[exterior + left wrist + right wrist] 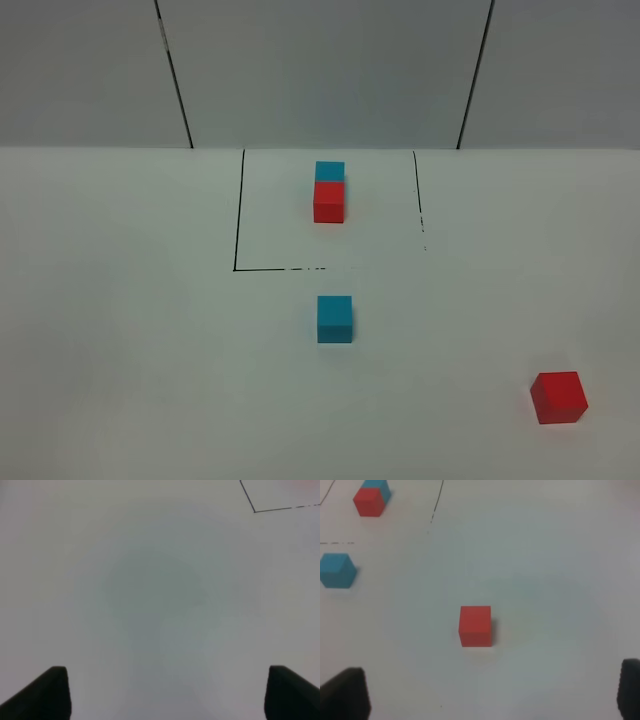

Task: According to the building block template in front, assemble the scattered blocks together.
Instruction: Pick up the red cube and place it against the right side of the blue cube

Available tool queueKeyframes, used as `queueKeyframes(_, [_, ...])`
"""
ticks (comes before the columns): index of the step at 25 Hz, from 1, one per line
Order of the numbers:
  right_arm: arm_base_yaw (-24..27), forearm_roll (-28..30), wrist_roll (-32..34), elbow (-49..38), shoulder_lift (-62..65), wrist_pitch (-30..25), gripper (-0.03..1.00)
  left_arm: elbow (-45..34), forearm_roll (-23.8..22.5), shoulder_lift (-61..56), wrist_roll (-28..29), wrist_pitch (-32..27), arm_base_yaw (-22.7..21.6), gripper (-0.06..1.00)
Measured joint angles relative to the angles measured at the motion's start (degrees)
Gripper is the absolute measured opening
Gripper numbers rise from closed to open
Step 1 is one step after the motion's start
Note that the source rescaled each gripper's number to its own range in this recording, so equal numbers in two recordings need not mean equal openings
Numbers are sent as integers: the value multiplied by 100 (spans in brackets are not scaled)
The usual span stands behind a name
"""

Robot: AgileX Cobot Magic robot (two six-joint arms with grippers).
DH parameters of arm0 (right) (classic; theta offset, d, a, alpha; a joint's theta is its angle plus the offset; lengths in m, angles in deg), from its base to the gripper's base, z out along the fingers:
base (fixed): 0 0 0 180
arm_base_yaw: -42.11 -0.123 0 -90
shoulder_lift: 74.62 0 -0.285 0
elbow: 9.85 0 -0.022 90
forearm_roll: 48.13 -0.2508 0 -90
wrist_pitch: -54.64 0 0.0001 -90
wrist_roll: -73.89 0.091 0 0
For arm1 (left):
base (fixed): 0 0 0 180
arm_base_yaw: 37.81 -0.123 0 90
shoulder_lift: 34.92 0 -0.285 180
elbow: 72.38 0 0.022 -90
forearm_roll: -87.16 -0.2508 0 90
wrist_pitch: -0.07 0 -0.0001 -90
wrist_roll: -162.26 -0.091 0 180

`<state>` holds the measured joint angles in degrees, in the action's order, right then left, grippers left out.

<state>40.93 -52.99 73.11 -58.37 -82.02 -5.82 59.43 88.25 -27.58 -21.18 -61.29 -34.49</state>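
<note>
**WORKSPACE STATUS: BLOCKS APART, BOTH GRIPPERS UNLOADED**

Filling the lower field of the exterior high view: white table, backed by grey wall panels. Drawn on it toward the far edge: thin black outline, visible as a left side, a right side and part of a broken near line.

Inside that outline, near its far end: the building block template, cyan-blue half at the back and red half at the front, joined face to face.

Outside the outline, just in front of its near line and in line with the template: loose cyan-blue cube, flat on the table. Well apart from it, toward the near right of the table: loose red cube, also flat.

Spread wide over bare table and gripping nothing: left gripper, with one corner of the outline at the edge of its view. Likewise spread wide: right gripper, with the loose red cube ahead of the gap and touching neither finger.
</note>
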Motion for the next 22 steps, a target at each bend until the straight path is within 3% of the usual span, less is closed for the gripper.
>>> queueKeyframes(22, [0, 0, 0, 0, 0, 0, 100, 0, 0, 0, 7, 0, 0, 69])
